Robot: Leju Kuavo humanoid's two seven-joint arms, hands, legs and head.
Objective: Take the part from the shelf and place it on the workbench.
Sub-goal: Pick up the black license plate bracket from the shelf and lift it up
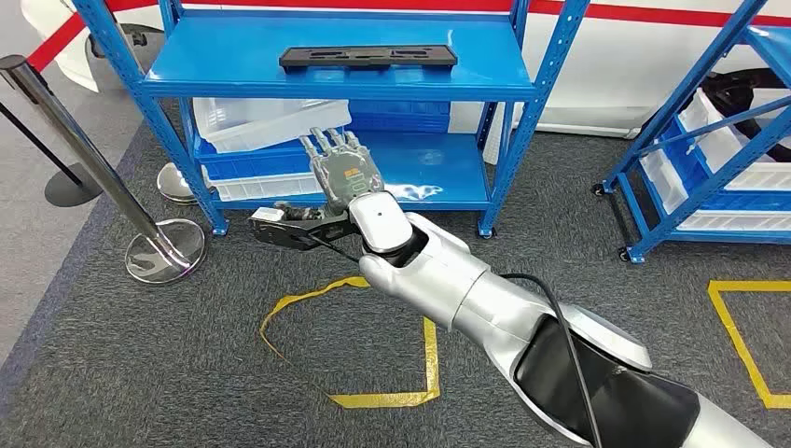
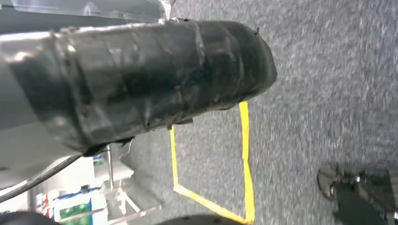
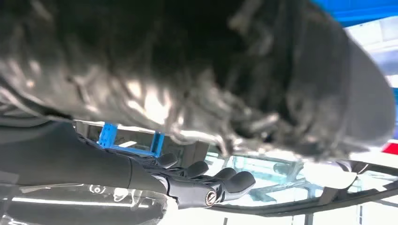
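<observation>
**Reaching for the shelf**

Over the grey carpet, the right hand [image 1: 345, 173] is stretched toward the blue shelf [image 1: 345, 70], fingers [image 1: 328, 142] apart and holding nothing. Beyond, the black part [image 1: 368, 57] lies flat on the top tier. Judged: reaching stage; next, lift higher and grasp.

A blue metal shelf [image 1: 345, 89] stands on grey carpet [image 1: 140, 373]. A flat black part [image 1: 368, 57] lies near its top level's front edge; white bins [image 1: 266, 119] sit at the lower level's left end.
</observation>
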